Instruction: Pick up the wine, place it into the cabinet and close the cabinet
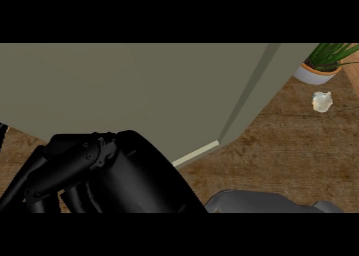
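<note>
- Hand: black throughout, with a matte finish and faint grey highlights along the edges.
- Fingers: long, slender, segmented links, each with rounded joints between sections.
- Palm housing: broad and blocky, with angular panels and small raised fittings on its upper face.
- Forearm: light grey shell, smooth and rounded, visible at the lower edge of the head view.

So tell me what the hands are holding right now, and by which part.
Cannot be told. One black hand shows low in the view, close against the grey-green cabinet, with no wine bottle visible in it. The other hand is out of view.
</note>
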{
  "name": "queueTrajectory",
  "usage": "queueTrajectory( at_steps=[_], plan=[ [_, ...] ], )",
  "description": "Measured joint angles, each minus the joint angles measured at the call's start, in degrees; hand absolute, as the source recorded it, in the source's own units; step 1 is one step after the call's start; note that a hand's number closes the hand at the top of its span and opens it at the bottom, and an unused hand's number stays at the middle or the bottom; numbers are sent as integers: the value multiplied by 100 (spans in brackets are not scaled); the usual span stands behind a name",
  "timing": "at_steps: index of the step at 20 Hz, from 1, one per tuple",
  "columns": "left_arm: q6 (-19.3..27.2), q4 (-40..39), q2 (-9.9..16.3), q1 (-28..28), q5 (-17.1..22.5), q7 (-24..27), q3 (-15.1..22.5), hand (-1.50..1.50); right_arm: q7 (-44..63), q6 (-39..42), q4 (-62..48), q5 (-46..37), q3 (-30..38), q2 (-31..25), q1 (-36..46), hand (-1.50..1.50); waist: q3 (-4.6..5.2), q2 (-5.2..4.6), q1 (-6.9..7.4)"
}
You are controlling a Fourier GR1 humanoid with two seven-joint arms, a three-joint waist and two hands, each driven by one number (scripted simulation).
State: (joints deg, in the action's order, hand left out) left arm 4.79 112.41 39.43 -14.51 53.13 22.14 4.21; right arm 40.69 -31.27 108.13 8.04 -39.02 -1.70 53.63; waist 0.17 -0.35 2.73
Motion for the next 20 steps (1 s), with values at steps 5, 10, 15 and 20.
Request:
queueTrajectory(
  at_steps=[5, 10, 15, 20],
  plan=[
    [19, 6, -141, -40, -130, -13, 22, -150, -478, 286, -1361, 167, 565, 114, 958, 150, -5, 7, -49],
    [-20, -79, -222, 28, -204, -76, -55, -150, -976, 723, -2630, 146, 1130, 152, 1564, 150, -5, 10, -98],
    [69, 101, -311, -29, -322, -176, -129, -150, -1556, 1188, -3425, 306, 1539, 173, 1713, 150, 14, 73, -104],
    [-42, -7, -394, -15, -408, -192, -177, -150, -2098, 1557, -3945, 349, 1712, 171, 1775, 150, 13, 151, -104]
  ],
)
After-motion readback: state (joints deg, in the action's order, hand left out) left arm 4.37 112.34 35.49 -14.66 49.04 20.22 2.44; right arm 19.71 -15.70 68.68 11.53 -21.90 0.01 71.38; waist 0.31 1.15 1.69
